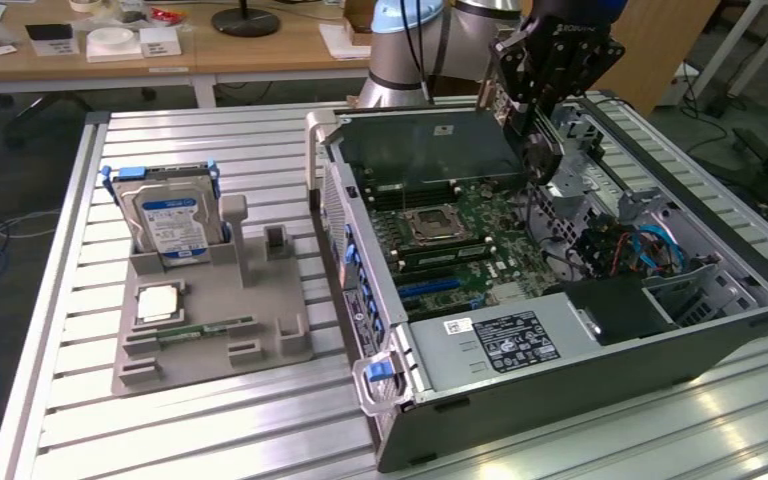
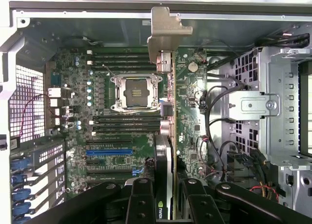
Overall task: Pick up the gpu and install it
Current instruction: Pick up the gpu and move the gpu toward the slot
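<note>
One gpu (image 2: 166, 156), one hard drive (image 1: 171, 222)

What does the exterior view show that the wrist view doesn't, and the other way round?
Exterior view: a hard drive standing in a grey holder on the slatted table, beside the open computer case.
Wrist view: the gpu edge-on, clamped between the black fingers, its silver bracket at the far end, above the motherboard.
Both: the gripper, the CPU socket and the blue slot.
</note>
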You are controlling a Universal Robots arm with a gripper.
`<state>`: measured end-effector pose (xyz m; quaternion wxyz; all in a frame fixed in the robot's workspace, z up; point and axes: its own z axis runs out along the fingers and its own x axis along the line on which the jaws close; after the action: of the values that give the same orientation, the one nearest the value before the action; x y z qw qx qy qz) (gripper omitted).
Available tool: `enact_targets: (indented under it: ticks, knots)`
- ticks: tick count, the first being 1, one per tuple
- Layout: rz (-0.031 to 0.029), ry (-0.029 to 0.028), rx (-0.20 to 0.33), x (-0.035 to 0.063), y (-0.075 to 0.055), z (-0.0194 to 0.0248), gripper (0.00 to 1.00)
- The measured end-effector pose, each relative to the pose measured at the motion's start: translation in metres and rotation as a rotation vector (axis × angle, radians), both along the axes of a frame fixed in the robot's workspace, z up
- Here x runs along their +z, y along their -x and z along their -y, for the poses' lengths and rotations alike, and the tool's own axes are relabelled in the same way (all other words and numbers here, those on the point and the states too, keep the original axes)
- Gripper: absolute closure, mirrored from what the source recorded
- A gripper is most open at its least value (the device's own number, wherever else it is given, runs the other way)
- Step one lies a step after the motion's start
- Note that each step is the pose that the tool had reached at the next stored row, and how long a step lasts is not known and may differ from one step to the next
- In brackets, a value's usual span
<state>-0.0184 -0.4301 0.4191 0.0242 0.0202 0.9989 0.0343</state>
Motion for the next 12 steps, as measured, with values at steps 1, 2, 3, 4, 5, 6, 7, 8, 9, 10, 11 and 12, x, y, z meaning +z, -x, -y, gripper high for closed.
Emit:
enact_targets:
  ticks: [1,2,3,4,5,6,7,8,9,10,11,12]
  knots:
    - [0.0,0.0,0.0,0.0,0.0,0.0,0.73]
    - [0.0,0.0,0.0,0.0,0.0,0.0,0.73]
    - [0.0,0.0001,0.0,0.0,0.0,0.0,0.73]
    - [0.0,0.0,0.0,0.0,0.0,0.0,0.73]
    - [0.0,0.0,0.0,0.0,0.0,0.0,0.73]
    - [0.0,0.0001,0.0,0.0,0.0,0.0,0.73]
    - [0.0,0.0,0.0,0.0,0.0,0.0,0.73]
    - [0.0,0.0001,0.0,0.0,0.0,0.0,0.73]
    - [0.0,0.0,0.0,0.0,0.0,0.0,0.73]
    - [0.0,0.0,0.0,0.0,0.0,0.0,0.73]
    - [0.0,-0.0002,0.0,0.0,0.0,0.0,0.73]
    - [0.0,-0.0002,0.0,0.0,0.0,0.0,0.73]
